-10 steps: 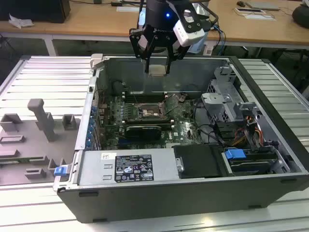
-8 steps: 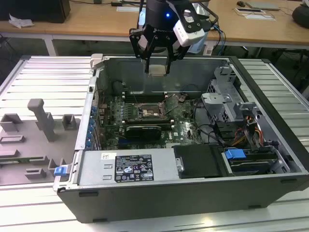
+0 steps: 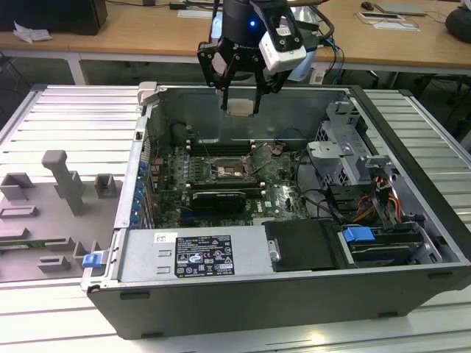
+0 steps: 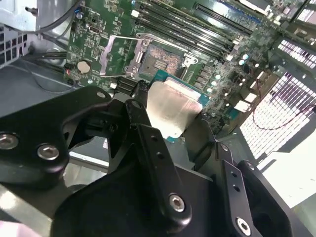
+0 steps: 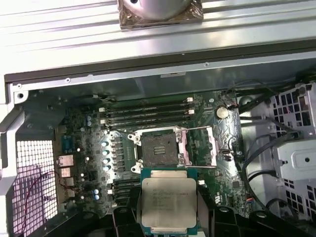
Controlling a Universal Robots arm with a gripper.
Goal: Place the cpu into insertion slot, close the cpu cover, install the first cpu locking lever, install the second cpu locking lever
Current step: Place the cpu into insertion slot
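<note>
The cpu (image 5: 168,205) in the pincer (image 3: 241,104) above the case (image 3: 221,298), cpu cover (image 4: 105,58) beside the insertion slot (image 5: 159,149)

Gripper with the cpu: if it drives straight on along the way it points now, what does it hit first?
Likely the open insertion slot, or the motherboard just beside it. The gripper, shut on the cpu, points down above the case with nothing between. Exact alignment is unclear.

One cpu (image 5: 169,205), one insertion slot (image 5: 158,149), one cpu cover (image 4: 104,58).
</note>
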